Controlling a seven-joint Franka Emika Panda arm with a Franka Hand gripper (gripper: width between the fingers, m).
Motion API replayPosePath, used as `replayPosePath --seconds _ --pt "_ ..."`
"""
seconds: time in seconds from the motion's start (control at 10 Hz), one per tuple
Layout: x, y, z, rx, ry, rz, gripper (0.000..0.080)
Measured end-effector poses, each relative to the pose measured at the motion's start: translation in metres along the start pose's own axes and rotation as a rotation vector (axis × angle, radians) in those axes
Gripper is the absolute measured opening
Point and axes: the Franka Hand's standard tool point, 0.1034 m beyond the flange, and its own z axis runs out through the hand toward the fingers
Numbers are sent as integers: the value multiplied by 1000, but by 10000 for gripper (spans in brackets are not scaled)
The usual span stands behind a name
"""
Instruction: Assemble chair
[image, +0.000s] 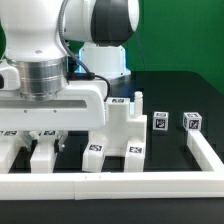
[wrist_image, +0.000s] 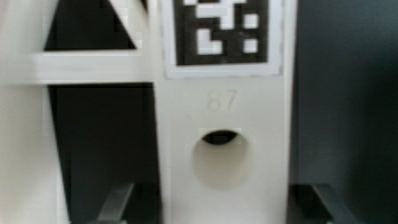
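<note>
Several white tagged chair pieces lie on the black table. In the wrist view a long white chair piece (wrist_image: 221, 150), with a tag (wrist_image: 226, 35) and a round hole (wrist_image: 219, 138), runs between my fingertips (wrist_image: 121, 202). Dark gaps show on both sides of it, but my gripper (wrist_image: 221, 205) is closed on it. In the exterior view my gripper (image: 45, 135) hangs low at the left over a white piece (image: 41, 156). A blocky stepped chair piece (image: 120, 128) stands in the middle. Two small tagged blocks (image: 160, 122) (image: 192, 121) sit to the exterior view's right.
The low white L-shaped border rail (image: 110, 184) runs along the front and up the exterior view's right side (image: 208, 150). The arm's white base (image: 105, 55) stands behind the parts. Another bar of the white piece (image: 8, 150) in my gripper lies at the far left edge.
</note>
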Motion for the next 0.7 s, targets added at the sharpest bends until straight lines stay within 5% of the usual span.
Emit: replayPosePath --seconds 0.1,0.5,0.7 --pt "5 3 -28 9 12 6 285" --pt "0 -14 -96 65 24 59 285" --pt "0 -18 -95 64 28 54 285"
